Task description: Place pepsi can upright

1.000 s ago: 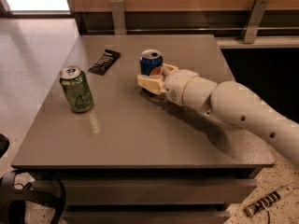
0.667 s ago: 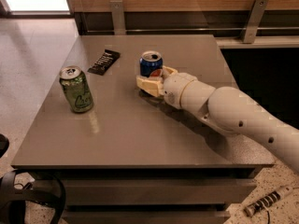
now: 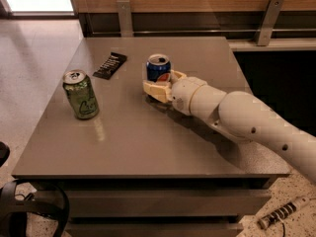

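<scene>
Tool (image 3: 162,82) is sitting around dark blue aluminium pepsi can (image 3: 158,69), which is standing upright on grey worktop (image 3: 148,147); cannot tell if clamping. Placing step looking nearly done. Next is calling for backing off without tipping it.

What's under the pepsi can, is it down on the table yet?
The pepsi can stands upright over the grey table. The gripper around its lower half covers its base, so contact with the tabletop cannot be seen.
</scene>
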Motion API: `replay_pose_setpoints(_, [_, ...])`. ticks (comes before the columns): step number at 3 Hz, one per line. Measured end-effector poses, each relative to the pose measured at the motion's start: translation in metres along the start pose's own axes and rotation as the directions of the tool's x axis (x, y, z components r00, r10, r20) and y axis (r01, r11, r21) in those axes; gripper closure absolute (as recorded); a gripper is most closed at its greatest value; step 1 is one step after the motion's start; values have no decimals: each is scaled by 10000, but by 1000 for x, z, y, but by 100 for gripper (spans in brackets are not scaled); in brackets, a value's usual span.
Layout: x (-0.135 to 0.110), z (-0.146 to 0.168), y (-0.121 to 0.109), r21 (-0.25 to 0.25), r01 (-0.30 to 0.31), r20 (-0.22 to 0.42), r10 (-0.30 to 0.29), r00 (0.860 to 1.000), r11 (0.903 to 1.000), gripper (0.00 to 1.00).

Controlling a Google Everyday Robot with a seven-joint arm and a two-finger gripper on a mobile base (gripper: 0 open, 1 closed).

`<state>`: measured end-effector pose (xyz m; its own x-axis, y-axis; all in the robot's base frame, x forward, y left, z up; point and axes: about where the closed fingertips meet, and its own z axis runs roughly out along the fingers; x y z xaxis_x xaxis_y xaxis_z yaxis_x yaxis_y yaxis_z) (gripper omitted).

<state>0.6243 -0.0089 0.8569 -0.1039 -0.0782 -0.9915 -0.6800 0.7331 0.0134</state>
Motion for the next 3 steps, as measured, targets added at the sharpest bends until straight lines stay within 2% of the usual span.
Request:
replay_pose_setpoints(2, [-1,3,5,-93,23,8,-23,10000,10000,0])
replay_pose_setpoints(3, [-1,3,5,-94,23,8,-23,10000,10000,0])
